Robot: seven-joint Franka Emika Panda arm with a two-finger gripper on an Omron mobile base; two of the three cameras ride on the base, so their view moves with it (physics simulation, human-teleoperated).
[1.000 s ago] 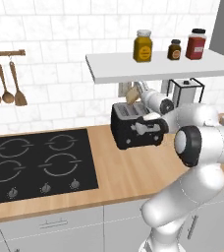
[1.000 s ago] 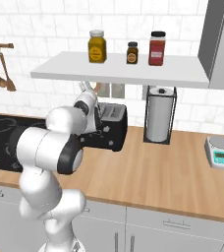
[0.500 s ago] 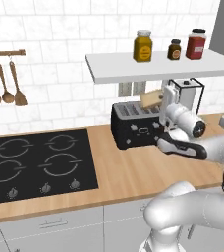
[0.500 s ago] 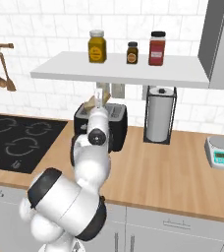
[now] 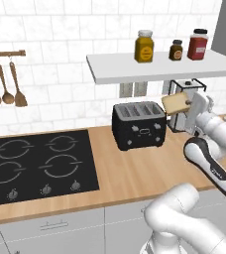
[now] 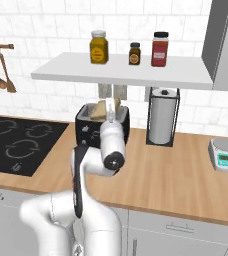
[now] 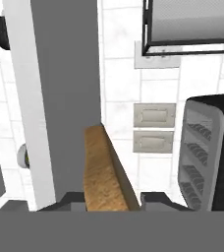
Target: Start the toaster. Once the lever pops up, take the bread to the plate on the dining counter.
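The carrying step is judged to be in hand: the bread is gripped by the gripper and is held in the air at the centre right of the left base view, to the right of the toaster and clear of its slots, just under the shelf. In the hand view the slice is seen edge-on between the finger tips, rising from the bottom centre, so the jaws are taken to be clamped on it. The toaster stands on the wooden worktop at the centre of the left base view, beside the hob.

For the next move, a turn away from the wall is judged to be called for, with the slice kept level and clear of the shelf; the plate and the dining counter are not to be located from here.

In the right base view the bread is partly hidden by the arm, but the paper towel roll and the scale at the right are shown plainly. In the hand view the toaster slots are seen at the right edge, and wall sockets at the centre.
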